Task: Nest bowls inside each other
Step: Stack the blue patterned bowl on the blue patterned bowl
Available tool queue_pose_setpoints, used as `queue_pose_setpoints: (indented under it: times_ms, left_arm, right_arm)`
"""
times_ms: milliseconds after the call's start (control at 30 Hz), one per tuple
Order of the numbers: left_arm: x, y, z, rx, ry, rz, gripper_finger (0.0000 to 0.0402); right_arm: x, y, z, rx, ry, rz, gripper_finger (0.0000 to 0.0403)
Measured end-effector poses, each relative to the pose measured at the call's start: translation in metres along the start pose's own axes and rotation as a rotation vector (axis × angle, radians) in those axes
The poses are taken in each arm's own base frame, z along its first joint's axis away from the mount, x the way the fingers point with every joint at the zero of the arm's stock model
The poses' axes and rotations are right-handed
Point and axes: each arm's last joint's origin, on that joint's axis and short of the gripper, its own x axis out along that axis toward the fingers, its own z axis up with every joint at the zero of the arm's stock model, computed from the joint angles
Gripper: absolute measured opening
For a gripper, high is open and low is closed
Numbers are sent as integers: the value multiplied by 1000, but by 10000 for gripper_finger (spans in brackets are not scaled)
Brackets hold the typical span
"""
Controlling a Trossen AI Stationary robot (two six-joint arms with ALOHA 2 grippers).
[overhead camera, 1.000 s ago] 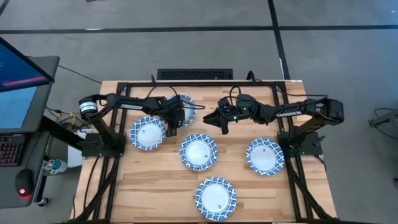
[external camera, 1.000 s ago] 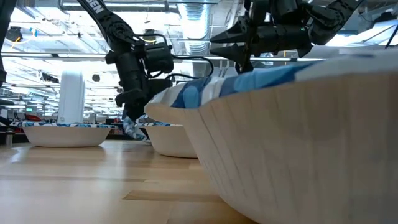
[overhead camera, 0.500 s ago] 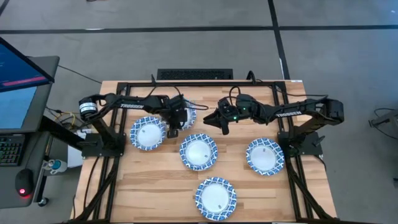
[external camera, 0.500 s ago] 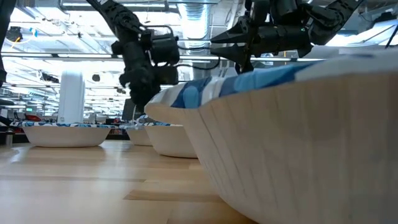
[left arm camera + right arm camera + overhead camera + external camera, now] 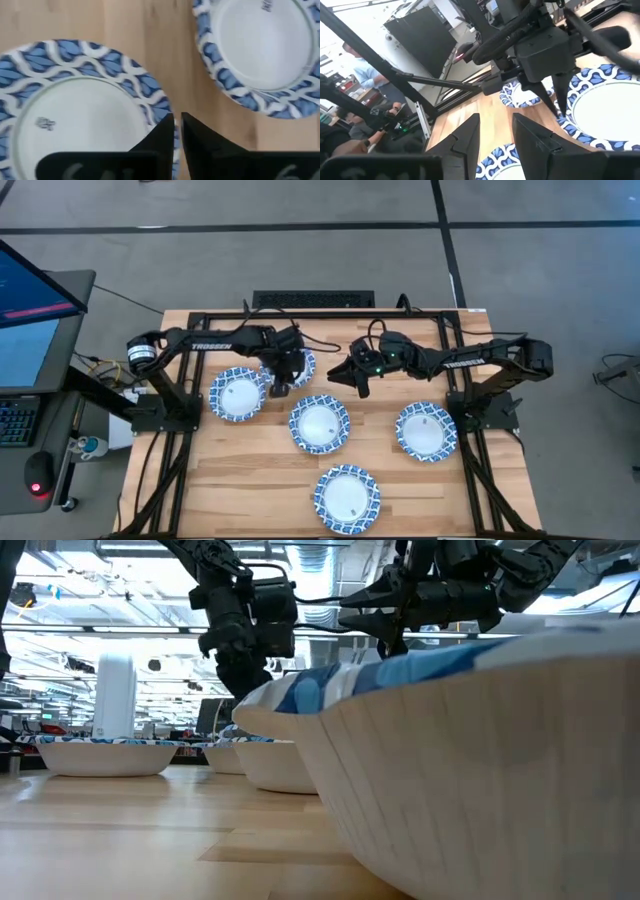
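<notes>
Bowls lie spread in the open across the desk (image 5: 250, 470), most with bare wood around them, which looks meant to give a pincer room to reach any rim. None sits inside another, so the nesting appears not yet begun. The centre bowl (image 5: 320, 423) serves as landmark: one bowl (image 5: 238, 393) lies to its left, one (image 5: 426, 430) to its right, one (image 5: 348, 497) on the near side, and a back bowl (image 5: 303, 363) sits behind and to the left, half hidden under the left arm.

The left pincer (image 5: 281, 387) hangs between the left bowl and the back bowl, close behind and left of the centre bowl. Its wrist view shows the fingers (image 5: 159, 144) nearly together with only a thin slit between them and nothing in it; they point down at the inner rim of one bowl (image 5: 75, 125), with a second bowl (image 5: 260, 50) just beside. From the low view the pincer (image 5: 240, 675) seems raised above the bowls rather than touching one.

The right pincer (image 5: 345, 373) hovers behind and slightly right of the centre bowl, well apart from the right bowl. Its fingers (image 5: 465, 140) stand parted and empty, aimed toward the left arm, which suggests it is waiting for its turn.
</notes>
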Motion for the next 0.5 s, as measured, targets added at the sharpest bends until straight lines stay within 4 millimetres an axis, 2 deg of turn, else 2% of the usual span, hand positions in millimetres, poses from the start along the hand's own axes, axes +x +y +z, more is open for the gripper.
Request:
queue_pose_setpoints:
  times_ms: [267,500]
  left_arm:
    - [3,-9,1,-54,39,36,97]
    - [6,-14,1,-36,72,100,114]
  right_arm:
    - [0,0,0,0,1,0,138]
    - [0,0,-1,2,9,6,139]
